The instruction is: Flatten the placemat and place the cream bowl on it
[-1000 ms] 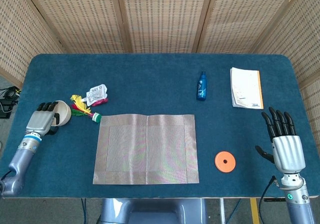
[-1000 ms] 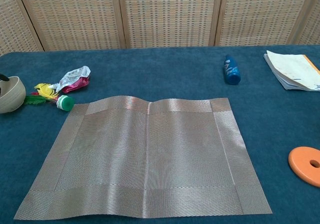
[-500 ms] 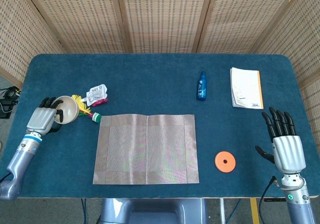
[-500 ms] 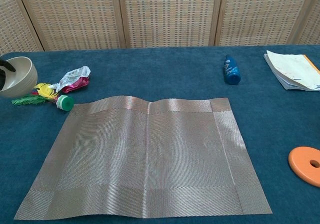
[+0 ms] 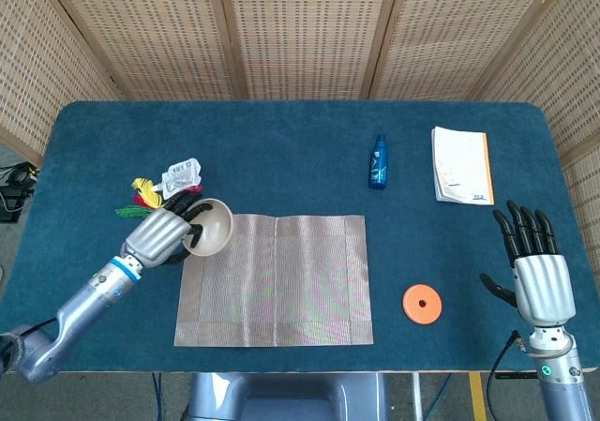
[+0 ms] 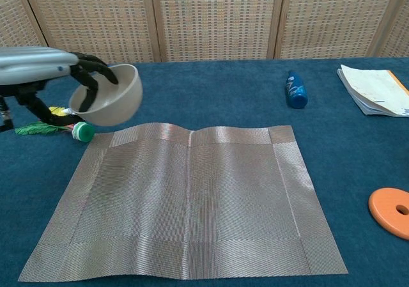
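Note:
My left hand [image 5: 167,231] [image 6: 48,76] grips the cream bowl [image 5: 210,227] [image 6: 108,96] by its rim and holds it tilted in the air, over the placemat's far-left corner. The woven beige placemat [image 5: 274,278] [image 6: 185,201] lies spread out in the table's middle, with a slight ridge along its centre fold at the far edge. My right hand [image 5: 537,273] hovers open at the table's front right, fingers spread and holding nothing; only the head view shows it.
A feathered shuttlecock [image 6: 61,128] and a crumpled packet [image 5: 181,174] lie left of the mat, behind the bowl. A blue bottle [image 5: 378,161] [image 6: 295,90] and a booklet [image 5: 461,164] [image 6: 374,89] sit at the back right. An orange disc [image 5: 422,304] [image 6: 391,211] lies right of the mat.
My left hand has lifted the cream bowl off the table at the far left and carried it rightward to the placemat's left edge. The right hand has stayed still.

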Robot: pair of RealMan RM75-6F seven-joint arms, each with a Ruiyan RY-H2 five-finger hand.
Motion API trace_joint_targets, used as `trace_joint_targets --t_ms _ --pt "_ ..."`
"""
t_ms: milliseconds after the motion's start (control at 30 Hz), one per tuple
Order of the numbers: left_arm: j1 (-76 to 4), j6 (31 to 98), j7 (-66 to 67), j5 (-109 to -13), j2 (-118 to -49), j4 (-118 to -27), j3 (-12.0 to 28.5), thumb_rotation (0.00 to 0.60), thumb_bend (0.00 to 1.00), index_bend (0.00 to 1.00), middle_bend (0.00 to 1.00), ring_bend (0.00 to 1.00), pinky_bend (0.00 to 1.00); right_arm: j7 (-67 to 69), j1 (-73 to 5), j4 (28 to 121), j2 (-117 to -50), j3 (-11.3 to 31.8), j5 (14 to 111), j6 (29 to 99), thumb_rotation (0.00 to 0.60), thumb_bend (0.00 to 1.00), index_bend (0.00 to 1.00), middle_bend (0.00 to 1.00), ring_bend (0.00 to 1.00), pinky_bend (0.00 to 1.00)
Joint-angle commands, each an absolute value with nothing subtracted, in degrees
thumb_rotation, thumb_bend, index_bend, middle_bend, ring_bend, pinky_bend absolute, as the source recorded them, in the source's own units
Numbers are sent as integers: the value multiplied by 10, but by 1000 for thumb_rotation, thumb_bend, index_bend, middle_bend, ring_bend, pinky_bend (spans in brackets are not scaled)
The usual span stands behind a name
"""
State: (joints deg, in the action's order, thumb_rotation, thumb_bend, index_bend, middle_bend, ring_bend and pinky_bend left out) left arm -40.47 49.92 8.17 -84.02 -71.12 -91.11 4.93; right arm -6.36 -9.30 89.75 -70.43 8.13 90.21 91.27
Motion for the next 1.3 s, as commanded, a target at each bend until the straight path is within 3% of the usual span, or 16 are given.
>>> trace_joint_targets --t_ms 33,300,700,867,967,1033,1100,1133,1200,1300 --pt "-456 436 139 -814 -748 -932 59 600 528 742 0 0 0 -62 -92 897 -703 82 900 913 600 0 59 0 0 0" --pt "-497 383 244 -741 -817 -915 42 600 528 742 0 0 0 -58 -90 893 -702 85 893 912 600 0 60 0 0 0" --pt "-516 377 320 -674 -841 -923 10 600 528 742 0 0 0 -55 -89 893 -700 86 891 915 600 0 60 0 0 0" --pt "-524 391 355 -643 -843 -932 1 600 525 691 0 0 0 -54 -89 894 -699 86 892 915 600 0 60 0 0 0" --pt "-526 403 365 -633 -843 -938 -3 600 473 505 0 0 0 -54 -89 894 -699 86 892 915 600 0 60 0 0 0" --pt "-525 411 366 -632 -842 -942 -4 600 308 221 0 0 0 -54 -88 895 -699 86 892 916 600 0 60 0 0 0" --pt "-521 427 359 -637 -837 -951 -2 600 124 42 0 0 0 -54 -88 895 -698 86 892 916 600 0 60 0 0 0" --pt "-519 433 355 -641 -833 -955 -1 600 53 3 0 0 0 -54 -88 895 -698 86 892 916 600 0 60 0 0 0" --pt "-515 443 345 -649 -826 -962 0 600 3 0 0 0 0 -54 -88 895 -698 86 893 916 600 0 60 0 0 0" --pt "-507 462 331 -663 -810 -976 3 600 0 0 0 0 0 -53 -88 896 -697 86 894 917 600 0 61 0 0 0"
